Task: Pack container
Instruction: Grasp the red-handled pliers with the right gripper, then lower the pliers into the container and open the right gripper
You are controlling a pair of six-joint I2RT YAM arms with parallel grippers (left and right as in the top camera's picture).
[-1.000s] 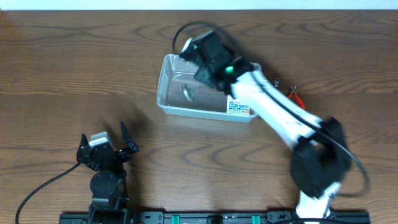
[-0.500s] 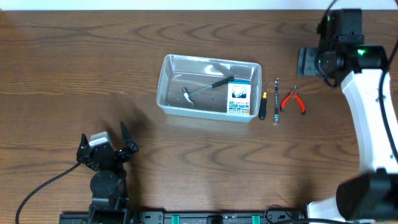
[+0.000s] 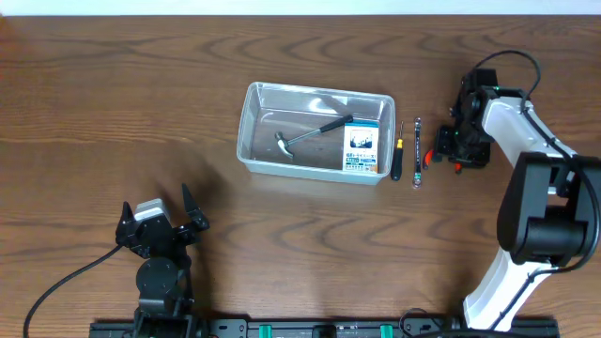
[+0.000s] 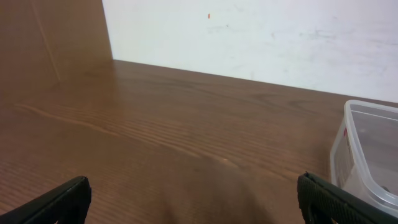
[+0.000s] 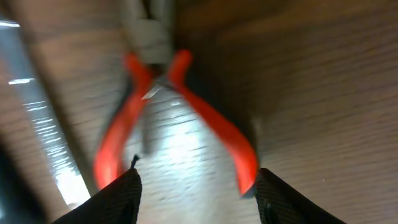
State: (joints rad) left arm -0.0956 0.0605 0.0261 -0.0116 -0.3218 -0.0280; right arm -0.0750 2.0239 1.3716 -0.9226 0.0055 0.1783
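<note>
- Because the right wrist view is smeared with blur, the right gripper (image 5: 199, 200) shows only as two dark fingertips at the bottom edge, set well apart, with nothing clamped between them.
- Just ahead of them lie the pliers (image 5: 214, 130). Their red, smooth handles splay towards the fingers and the grey head is cut off at the top edge. Whether a finger touches a handle cannot be told.
- From overhead the gripper and its black wrist cover most of the pliers, leaving only slivers of red.
- Beside the pliers, on the container's side, lie a thin metal tool (image 3: 418, 150) and a screwdriver (image 3: 395, 158) with a yellow-and-black handle. They are side by side.
- The container (image 3: 319, 90) sits at the middle of the table (image 3: 113, 94), just left of the screwdriver. It is clear plastic, rectangular and shallow, with rounded corners and a rim.
- Inside it lie a hammer (image 3: 305, 134), set aslant with what seems a metal head, and a blue-and-white box (image 3: 362, 150) at the right end.
- The left gripper (image 3: 156, 208) rests at the near left of the table, well away from everything, with its dark fingers spread and empty.
- In its own view only the fingertips show at the lower corners, and one rounded corner of the container (image 4: 367, 149) is cut off at the right edge.
- The table is brown wood with a wavy grain.
</note>
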